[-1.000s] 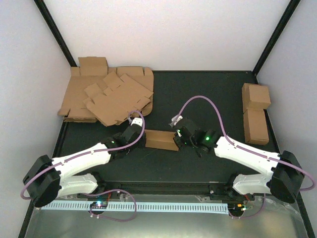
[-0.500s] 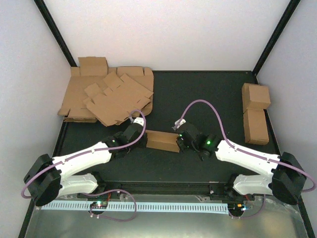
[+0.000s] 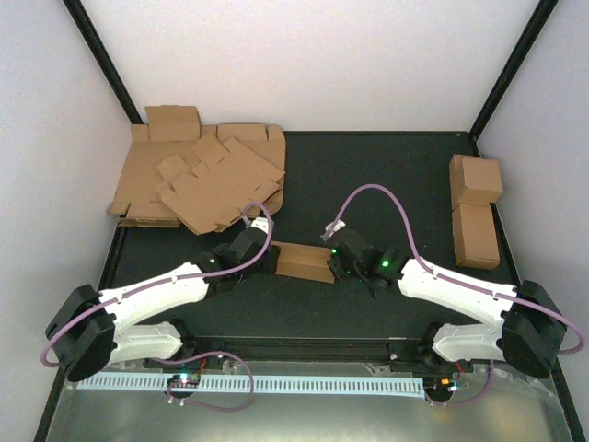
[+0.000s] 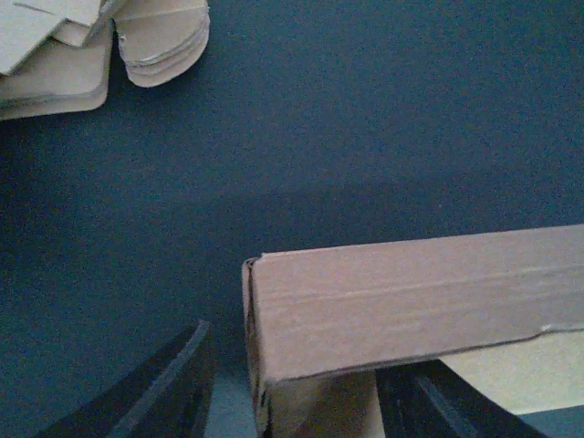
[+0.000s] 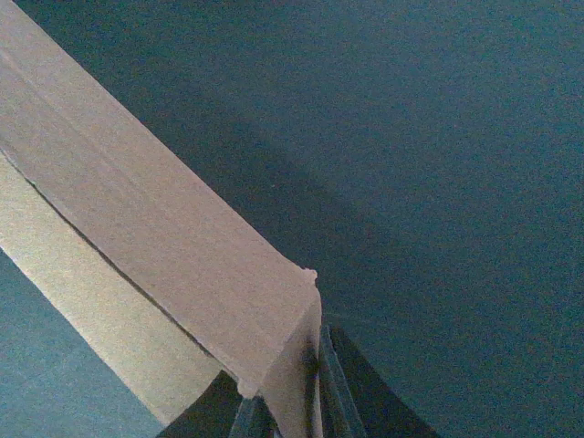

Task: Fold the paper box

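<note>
Bracketing the paper box (image 3: 302, 261) at mid-frame, one gripper per end.
My left gripper (image 3: 268, 257) stands half-open around its left end; my right gripper (image 3: 332, 261) pinches the end wall, nearly closed.

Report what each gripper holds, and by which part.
The right gripper pinches the paper box by its end wall. The left gripper holds nothing: its jaws stand open around the box's other end.

White, unmarked walls (image 3: 322, 64) on three sides, evenly lit, no hard shadows. Black frame posts (image 3: 103, 57) at both rear corners. Dark matte table top (image 3: 368, 175), black-edged. Bare metal shelf (image 3: 304, 419) along near edge, white slotted strip (image 3: 304, 384) across it.
</note>
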